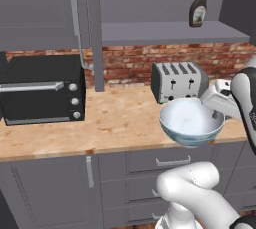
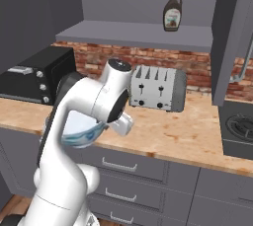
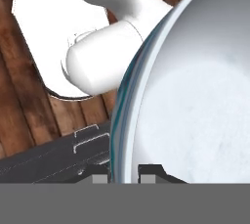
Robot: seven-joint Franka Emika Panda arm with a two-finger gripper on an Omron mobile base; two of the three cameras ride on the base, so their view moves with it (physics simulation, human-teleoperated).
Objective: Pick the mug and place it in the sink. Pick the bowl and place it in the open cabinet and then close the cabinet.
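Closest to your hand camera is the bowl, its white inside spreading from the centre out to 3 o'clock, with the blue-green rim curving from 1 o'clock down to 6 o'clock. You can see the pincer at 6 o'clock in that view, one dark tip on each side of the rim, so the jaws stand nearly closed and clamped on the bowl's wall. Past the rim, toward 9 and 10 o'clock, you look down on wooden floor planks and grey drawer fronts.

From the left base view, you see the bowl held in the air, roughly level and mouth up, above the front edge of the bench and the drawers below. The pincer grips it at its 3 o'clock side. Behind the bowl, at about 12 o'clock, a silver toaster stands on the bench, and a black toaster oven sits well away at 9 o'clock.

In the right base view the arm hides most of the bowl; a pale slice shows at 8 o'clock from picture centre.

The cabinet hangs open above the bench, its grey shelf carrying a dark brown bottle at 1 o'clock. You can make out a pale label on it, but its writing is too small to read. The door with its long silver handle stands edge-on at 2 o'clock.
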